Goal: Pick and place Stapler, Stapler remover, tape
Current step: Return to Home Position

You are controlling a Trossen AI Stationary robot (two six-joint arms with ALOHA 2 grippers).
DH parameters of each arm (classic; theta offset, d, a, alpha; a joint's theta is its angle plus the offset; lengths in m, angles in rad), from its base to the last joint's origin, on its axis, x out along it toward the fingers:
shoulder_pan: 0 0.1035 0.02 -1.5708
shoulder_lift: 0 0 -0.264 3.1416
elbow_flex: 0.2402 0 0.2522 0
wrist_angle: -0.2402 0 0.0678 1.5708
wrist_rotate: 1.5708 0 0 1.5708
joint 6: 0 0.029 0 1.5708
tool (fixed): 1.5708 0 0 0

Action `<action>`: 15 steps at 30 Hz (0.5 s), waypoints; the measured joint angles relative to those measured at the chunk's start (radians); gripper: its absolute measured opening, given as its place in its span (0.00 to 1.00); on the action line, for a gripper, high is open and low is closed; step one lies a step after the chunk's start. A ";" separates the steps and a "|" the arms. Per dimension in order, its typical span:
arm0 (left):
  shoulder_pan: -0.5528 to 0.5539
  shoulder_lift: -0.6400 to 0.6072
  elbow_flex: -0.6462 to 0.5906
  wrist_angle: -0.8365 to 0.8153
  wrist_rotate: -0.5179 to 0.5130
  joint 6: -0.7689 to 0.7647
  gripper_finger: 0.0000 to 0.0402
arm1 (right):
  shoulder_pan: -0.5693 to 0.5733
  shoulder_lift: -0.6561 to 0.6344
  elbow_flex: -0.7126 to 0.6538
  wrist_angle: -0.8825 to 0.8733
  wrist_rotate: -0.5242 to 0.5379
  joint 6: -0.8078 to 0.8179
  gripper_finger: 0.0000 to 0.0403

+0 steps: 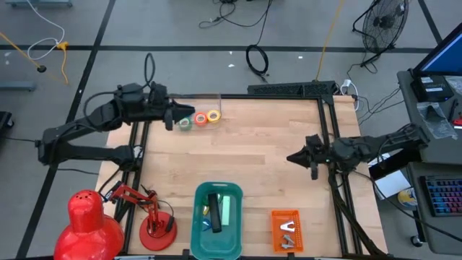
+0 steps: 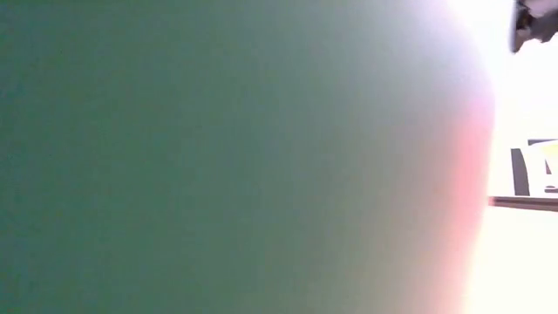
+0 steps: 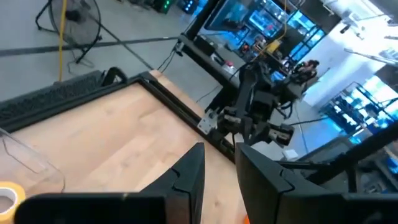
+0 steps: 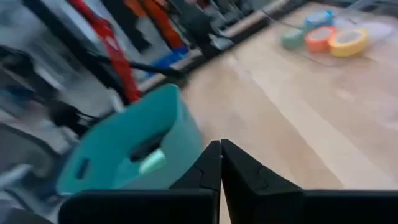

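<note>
**Q:** Where is the tape?
**A:** The tape (image 1: 200, 119) lies on the left arm's side of the table (image 1: 260, 166), at the transparent bin (image 1: 208, 101). Green, orange and yellow rolls sit in a row, and the right wrist view shows a blue one behind them. It cannot be told whether every roll is inside the clear walls.

**Q:** The other two items?
**A:** A dark object, judged to be the stapler (image 1: 214, 209), lies in the green bin (image 1: 234, 242) at the table edge across from the tape. A small metal piece, judged to be the stapler remover (image 1: 288, 235), lies in the orange bin (image 1: 285, 214) near it.

**Q:** Gripper condition?
**A:** The left gripper (image 1: 171, 120) hangs just beside the green roll, fingers slightly parted, holding nothing. The right gripper (image 1: 294, 157) hangs over the table's right side, well apart from all bins, with its fingers pressed together and empty.

**Q:** Remaining work?
**A:** Judged from the layout, placing is complete — only parking both arms is left.
</note>
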 joint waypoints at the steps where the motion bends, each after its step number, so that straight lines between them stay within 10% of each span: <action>1: 0.000 0.010 0.000 0.009 -0.002 -0.012 0.23 | 0.000 -0.044 -0.045 0.040 -0.018 0.001 0.00; 15: -0.051 0.085 0.000 0.106 -0.052 -0.101 0.23 | 0.000 -0.426 -0.236 0.003 -0.077 -0.008 0.00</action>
